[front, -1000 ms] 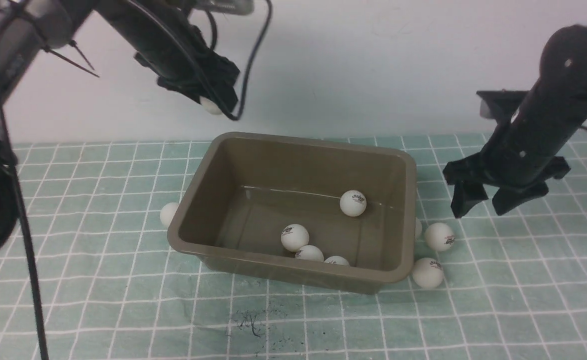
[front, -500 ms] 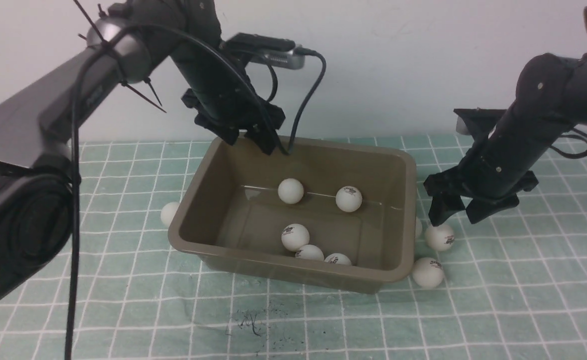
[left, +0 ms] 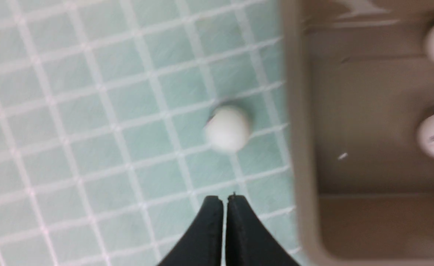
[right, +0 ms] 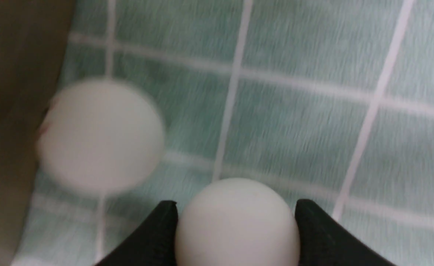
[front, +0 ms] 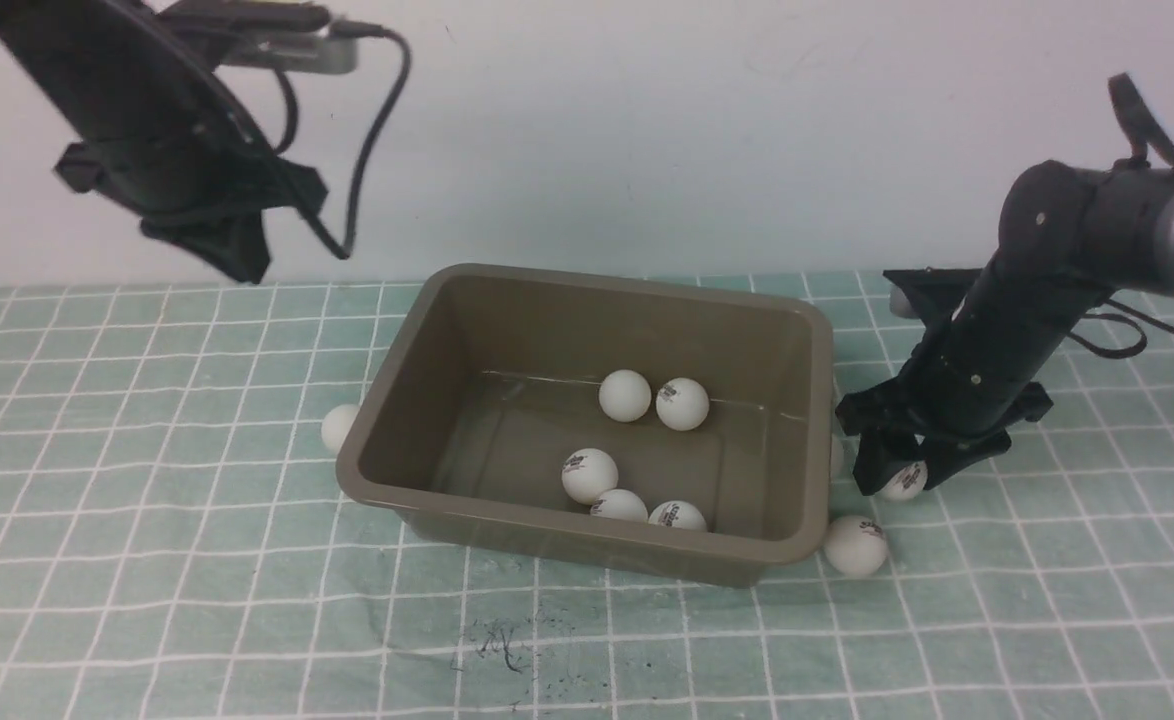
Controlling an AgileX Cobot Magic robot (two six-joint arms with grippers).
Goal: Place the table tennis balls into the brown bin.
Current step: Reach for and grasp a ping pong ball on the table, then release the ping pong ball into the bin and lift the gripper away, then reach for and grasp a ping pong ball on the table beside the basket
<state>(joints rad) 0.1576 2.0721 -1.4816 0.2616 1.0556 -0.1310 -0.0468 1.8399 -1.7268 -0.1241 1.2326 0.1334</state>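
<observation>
White table tennis ball (right: pixel 237 221) sat pinched between right gripper (front: pixel 895 482) fingers on mat (front: pixel 147 560) beside brown bin (front: pixel 815 330), set for lift. Left gripper (left: pixel 224 201) fingers pressed together, empty, facing stray ball (left: pixel 227 128). Five balls (front: pixel 589 474) lay inside bin.

Light: the front view is lit evenly, softly and fairly brightly.
Shadows: only faint, soft-edged ones are cast, under the near rim of the bin (front: pixel 627 320).
Glare: a thin pale streak is shown across the bin floor.
Sharpness: the front view is rendered crisp, with slight grain.
Blur: both wrist views are smeared by motion; the loose ball (right: pixel 100 136) is softened most, the held ball (right: pixel 237 221) is kept clearer.
</observation>
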